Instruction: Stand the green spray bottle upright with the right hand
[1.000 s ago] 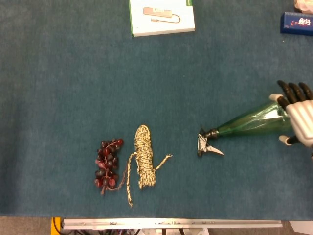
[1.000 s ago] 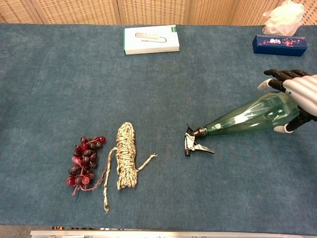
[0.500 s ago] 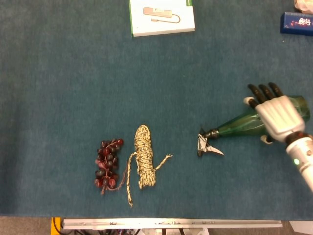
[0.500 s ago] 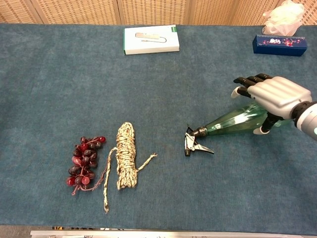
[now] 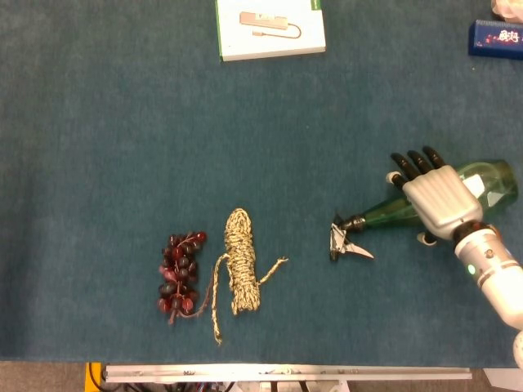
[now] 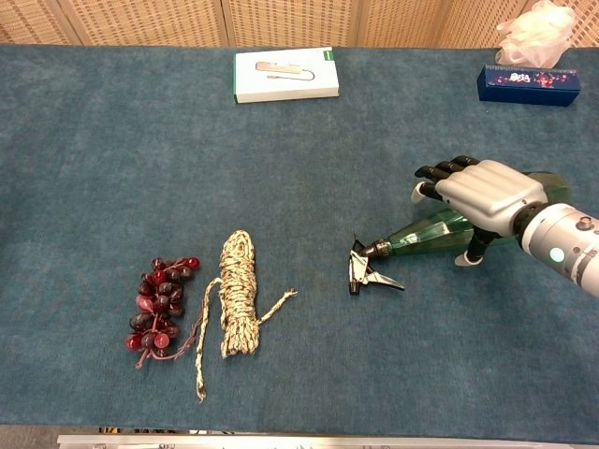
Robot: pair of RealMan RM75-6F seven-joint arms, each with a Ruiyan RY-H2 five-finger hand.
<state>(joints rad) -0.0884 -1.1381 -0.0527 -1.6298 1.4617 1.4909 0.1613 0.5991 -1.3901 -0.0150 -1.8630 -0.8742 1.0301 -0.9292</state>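
The green spray bottle [image 5: 493, 181] [image 6: 423, 236] lies on its side on the blue tablecloth. Its black and white trigger head [image 5: 344, 242] [image 6: 366, 271] points left and its wide base points right. My right hand [image 5: 437, 200] [image 6: 479, 191] hovers over the middle of the bottle's body. The dark fingers [image 5: 411, 162] reach across its far side and the thumb [image 6: 467, 255] sits on the near side. The fingers look spread rather than clamped, and the bottle still lies flat. The left hand shows in neither view.
A coil of rope [image 5: 240, 262] and a bunch of dark red grapes [image 5: 180, 272] lie to the left. A white and green box [image 5: 270, 28] sits at the far edge, with a blue box [image 5: 496, 38] and a white bag [image 6: 534, 31] at the far right.
My right hand slid left along the bottle, from its base at the right edge to over its middle. The bottle itself has stayed where it lay.
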